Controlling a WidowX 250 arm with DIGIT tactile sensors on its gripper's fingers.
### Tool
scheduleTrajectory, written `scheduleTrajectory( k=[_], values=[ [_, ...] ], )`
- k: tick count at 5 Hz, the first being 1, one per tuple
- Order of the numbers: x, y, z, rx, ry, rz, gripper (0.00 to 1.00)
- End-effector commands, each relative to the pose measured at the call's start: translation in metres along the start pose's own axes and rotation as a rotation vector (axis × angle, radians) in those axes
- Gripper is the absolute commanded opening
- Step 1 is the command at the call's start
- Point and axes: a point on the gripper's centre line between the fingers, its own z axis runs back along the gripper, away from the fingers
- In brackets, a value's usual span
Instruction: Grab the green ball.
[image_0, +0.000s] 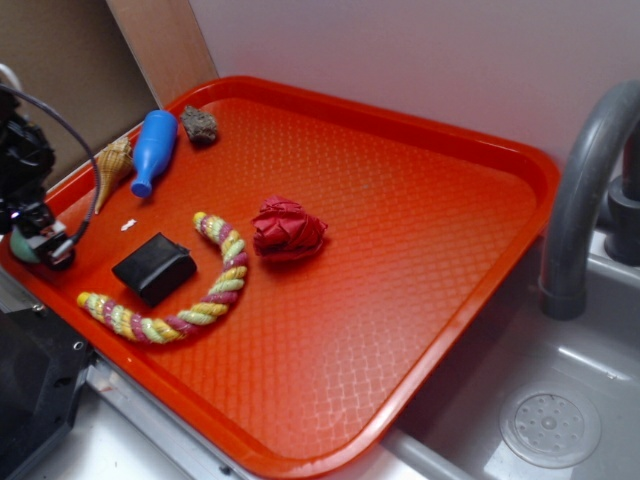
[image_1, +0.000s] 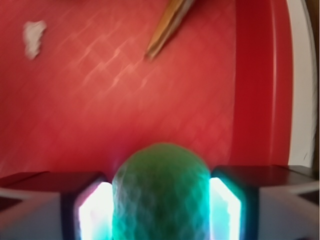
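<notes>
I have the hand (image_1: 161, 200) closed on the green ball (image_1: 161, 192) (tray's (image_0: 400, 130) nine o'clock edge), pads flanking it for grip.

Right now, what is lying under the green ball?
The red tray spreads beneath the green ball, held between the gripper fingers. The spot directly under the ball is hidden, so contact with the tray cannot be confirmed.

You are looking at a black arm at the left edge of the exterior view, its blocky housings showing pale patches. A thin black cable (image_0: 62, 130) is arching over it. In the wrist view, the pincer (image_1: 160, 210) is showing dark fingers (image_1: 235, 197) with glowing white inner pads (image_1: 224, 210).
</notes>
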Motion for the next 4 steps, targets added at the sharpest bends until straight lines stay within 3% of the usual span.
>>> scheduleTrajectory(
  k=[1,2,3,4],
  values=[
    [0.003,-0.018,0.051,-0.117,-0.060,0.044,0.00],
    [0.029,-0.052,0.112,-0.304,-0.254,0.061,0.00],
    [0.044,-0.085,0.172,-0.326,-0.339,0.143,0.00],
    [0.051,-0.088,0.224,-0.292,-0.489,0.291,0.00]
  ],
)
